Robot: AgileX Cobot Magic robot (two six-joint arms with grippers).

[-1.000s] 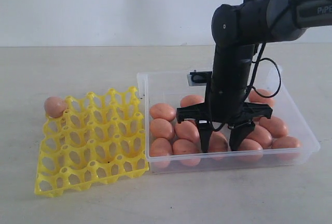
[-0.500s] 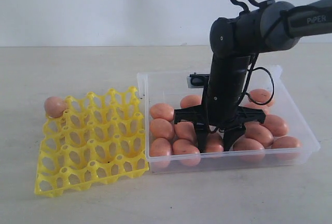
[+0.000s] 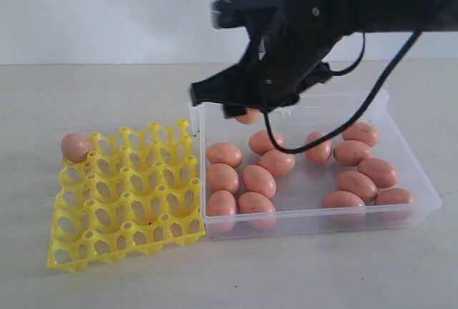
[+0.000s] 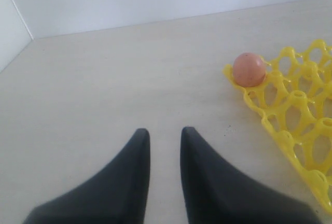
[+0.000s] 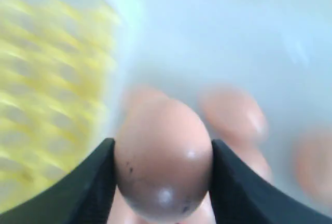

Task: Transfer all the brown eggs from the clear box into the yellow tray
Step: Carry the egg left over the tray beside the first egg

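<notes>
1. Exterior view: the black right hand [image 3: 245, 106] hangs above the far left corner of the large, shallow clear plastic box [image 3: 315, 224], clamped on 1 pinkish-brown oval egg [image 3: 248, 116]. Another 14 brown eggs [image 3: 257, 180] lie loose on the box floor, several touching each other. The bright yellow lattice egg tray [image 3: 122, 244] sits just beside the box's left wall on the pale bench [image 3: 236, 280]. A single corner egg [image 3: 75, 146] rests in the tray's far left cup.
2. Left wrist view: the left hand [image 4: 164, 130] hovers over bare bench [image 4: 104, 79]. Its 2 black fingers [image 4: 124, 182] are parted by a narrow gap and hold nothing. A corner of the yellow tray [image 4: 301, 125] shows nearby, with the corner egg [image 4: 249, 69] seated in its end cup.
3. Right wrist view: the picture is blurred. The right hand [image 5: 163, 182] presses its 2 fingers [image 5: 88, 193] against opposite sides of the faintly speckled egg [image 5: 163, 151]. The yellow tray [image 5: 52, 105] is a smear on one side, and other eggs [image 5: 233, 112] lie out of focus beyond.
</notes>
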